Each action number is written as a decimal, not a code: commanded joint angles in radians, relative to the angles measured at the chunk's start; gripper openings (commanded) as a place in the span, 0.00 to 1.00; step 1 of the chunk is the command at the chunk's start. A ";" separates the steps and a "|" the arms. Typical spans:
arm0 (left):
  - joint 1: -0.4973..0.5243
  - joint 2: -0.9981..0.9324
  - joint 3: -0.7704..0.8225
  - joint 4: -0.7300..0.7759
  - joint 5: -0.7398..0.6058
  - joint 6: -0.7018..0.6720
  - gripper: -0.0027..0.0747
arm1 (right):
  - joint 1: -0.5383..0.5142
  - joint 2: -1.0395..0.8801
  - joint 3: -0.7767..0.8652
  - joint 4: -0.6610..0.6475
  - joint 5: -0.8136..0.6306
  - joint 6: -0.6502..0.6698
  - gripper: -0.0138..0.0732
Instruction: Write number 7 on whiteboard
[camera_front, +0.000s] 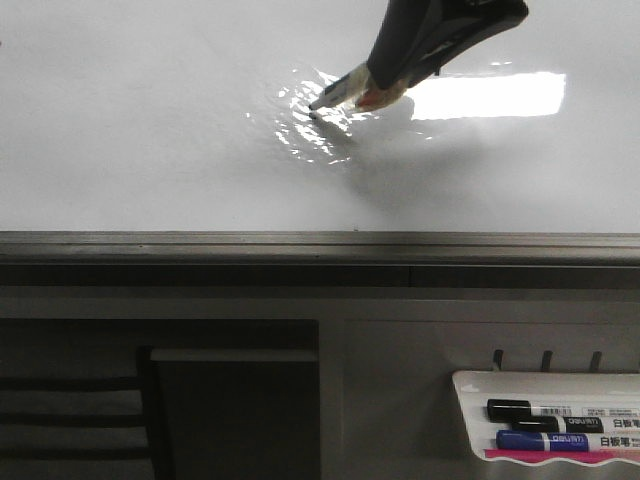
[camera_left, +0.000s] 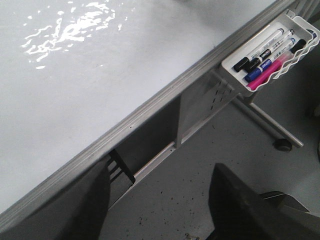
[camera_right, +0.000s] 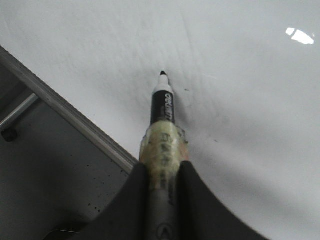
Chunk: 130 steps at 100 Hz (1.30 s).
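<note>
The whiteboard fills the far half of the front view, glossy white with a bright rectangular reflection. My right gripper comes in from the upper right, shut on a black marker with a tape-wrapped barrel. In the right wrist view the marker sticks out between the fingers of the gripper, its uncapped tip right at the whiteboard; I cannot tell if it touches. No number 7 shows on the board. My left gripper is open and holds nothing, over the floor beside the whiteboard.
A grey metal rail runs along the board's near edge. A white tray at the lower right holds black and blue markers; the left wrist view shows that tray and a caster wheel on the floor.
</note>
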 joint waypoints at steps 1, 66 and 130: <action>0.001 -0.006 -0.027 -0.033 -0.063 -0.010 0.56 | -0.005 -0.012 -0.031 0.007 -0.072 0.004 0.10; 0.001 -0.006 -0.027 -0.011 -0.066 -0.010 0.56 | -0.120 -0.040 -0.027 -0.018 0.032 0.009 0.10; -0.012 -0.004 -0.039 -0.011 -0.082 0.002 0.56 | 0.024 -0.071 0.019 -0.008 0.035 -0.039 0.10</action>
